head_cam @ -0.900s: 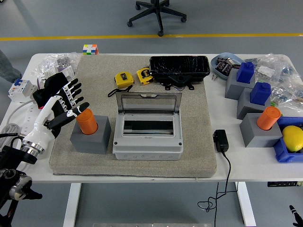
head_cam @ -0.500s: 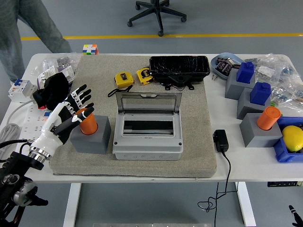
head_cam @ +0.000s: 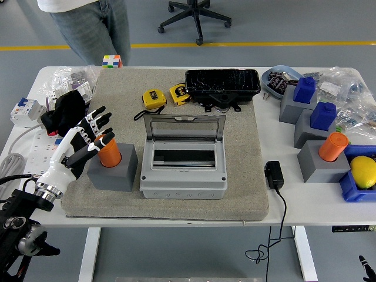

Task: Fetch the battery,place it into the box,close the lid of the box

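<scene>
Between the earlier frames and now, the left hand (head_cam: 82, 141) has been brought in from the left of the mat until it sits right beside the orange battery (head_cam: 108, 151); over the last half second its position has barely been altered. A person (head_cam: 88, 26) has also come into view at the far side of the surface (head_cam: 176, 214), standing by the top left corner, with no hand reaching over it.

The fingers (head_cam: 97, 120) are seen spread and relaxed, fanned above and to the left of the battery; the thumb side appears to be touching or nearly touching the orange cylinder, but nothing is gripped yet. The battery is still seated upright in its grey holder block (head_cam: 113, 168), on the mat just left of the grey box (head_cam: 183, 167). The box's clear lid (head_cam: 184, 127) is standing open, and the compartment appears empty.

The approach is judged to be nearly finished, with the grasp itself not yet made. Closing the fingers around the cylinder would be called for next, then a straight lift out of the block. The right hand is only just in view at the bottom right corner.
</scene>
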Controlling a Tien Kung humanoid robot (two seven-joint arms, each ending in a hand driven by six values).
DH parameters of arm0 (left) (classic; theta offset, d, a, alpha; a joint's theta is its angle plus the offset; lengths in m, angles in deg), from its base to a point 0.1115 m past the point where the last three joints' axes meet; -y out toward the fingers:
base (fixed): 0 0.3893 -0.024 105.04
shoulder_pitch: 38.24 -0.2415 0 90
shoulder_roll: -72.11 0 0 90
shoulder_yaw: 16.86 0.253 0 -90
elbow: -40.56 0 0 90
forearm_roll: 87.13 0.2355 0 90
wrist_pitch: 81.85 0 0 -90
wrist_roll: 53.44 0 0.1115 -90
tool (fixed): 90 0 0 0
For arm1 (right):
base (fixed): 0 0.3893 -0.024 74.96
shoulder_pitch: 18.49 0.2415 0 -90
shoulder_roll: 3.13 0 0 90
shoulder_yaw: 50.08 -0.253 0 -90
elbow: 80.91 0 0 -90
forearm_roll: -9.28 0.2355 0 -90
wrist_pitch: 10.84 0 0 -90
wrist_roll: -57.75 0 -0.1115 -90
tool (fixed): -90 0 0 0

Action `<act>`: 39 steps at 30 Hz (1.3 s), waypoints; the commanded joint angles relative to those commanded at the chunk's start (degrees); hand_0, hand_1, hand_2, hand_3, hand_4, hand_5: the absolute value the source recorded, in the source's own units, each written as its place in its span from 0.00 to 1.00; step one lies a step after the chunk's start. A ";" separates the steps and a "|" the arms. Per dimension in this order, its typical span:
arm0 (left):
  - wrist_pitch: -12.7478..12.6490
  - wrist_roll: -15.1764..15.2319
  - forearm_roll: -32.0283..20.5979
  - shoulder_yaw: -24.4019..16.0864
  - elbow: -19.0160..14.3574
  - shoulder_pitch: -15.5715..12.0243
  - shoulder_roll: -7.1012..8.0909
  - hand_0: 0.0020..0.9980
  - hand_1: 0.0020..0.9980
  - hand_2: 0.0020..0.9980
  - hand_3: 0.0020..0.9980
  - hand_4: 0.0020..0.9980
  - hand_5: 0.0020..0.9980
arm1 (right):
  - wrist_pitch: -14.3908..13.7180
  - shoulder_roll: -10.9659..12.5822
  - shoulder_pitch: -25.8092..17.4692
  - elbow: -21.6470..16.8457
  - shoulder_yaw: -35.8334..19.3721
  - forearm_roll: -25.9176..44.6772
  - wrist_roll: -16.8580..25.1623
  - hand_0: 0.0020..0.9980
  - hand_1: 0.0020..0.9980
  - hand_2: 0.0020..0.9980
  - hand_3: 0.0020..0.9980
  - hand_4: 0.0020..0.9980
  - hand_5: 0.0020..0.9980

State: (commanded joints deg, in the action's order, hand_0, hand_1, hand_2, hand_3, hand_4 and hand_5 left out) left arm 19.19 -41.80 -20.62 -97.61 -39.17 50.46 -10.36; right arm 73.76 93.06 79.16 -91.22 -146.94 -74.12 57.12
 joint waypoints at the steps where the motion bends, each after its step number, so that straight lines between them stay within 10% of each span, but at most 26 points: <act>1: 0.02 -0.08 0.44 0.06 -0.05 -0.07 0.00 0.88 0.94 0.89 0.92 1.00 0.36 | 0.00 0.01 -0.03 0.00 0.10 0.04 0.00 0.86 0.86 0.81 0.83 1.00 0.99; 21: -2.12 0.05 2.54 1.63 0.15 -0.29 -0.15 0.82 0.87 0.78 0.80 1.00 0.30 | -0.04 0.08 -0.26 0.00 0.28 0.12 -0.12 0.86 0.85 0.81 0.83 1.00 0.98; 22: -2.27 0.03 2.66 1.67 0.14 -0.29 -0.15 0.77 0.84 0.74 0.78 1.00 0.16 | -0.04 0.07 -0.26 0.00 0.31 0.16 -0.11 0.86 0.85 0.81 0.83 1.00 0.98; 28: -3.62 0.00 3.93 1.87 -0.01 -0.10 -0.22 0.75 0.82 0.72 0.76 1.00 0.08 | -0.05 -0.02 -0.11 0.00 0.28 0.25 -0.08 0.86 0.85 0.81 0.83 1.00 0.99; 39: -5.74 0.35 4.88 2.11 -0.13 -0.15 -0.27 0.72 0.79 0.67 0.72 1.00 0.06 | -0.06 0.02 -0.20 0.00 0.14 0.34 -0.09 0.86 0.85 0.81 0.83 1.00 0.99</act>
State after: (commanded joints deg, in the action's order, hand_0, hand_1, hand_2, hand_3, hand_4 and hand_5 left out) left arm 13.46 -41.45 -15.74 -95.50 -39.29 50.31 -10.63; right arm 73.70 93.08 78.96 -91.22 -146.79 -73.78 57.03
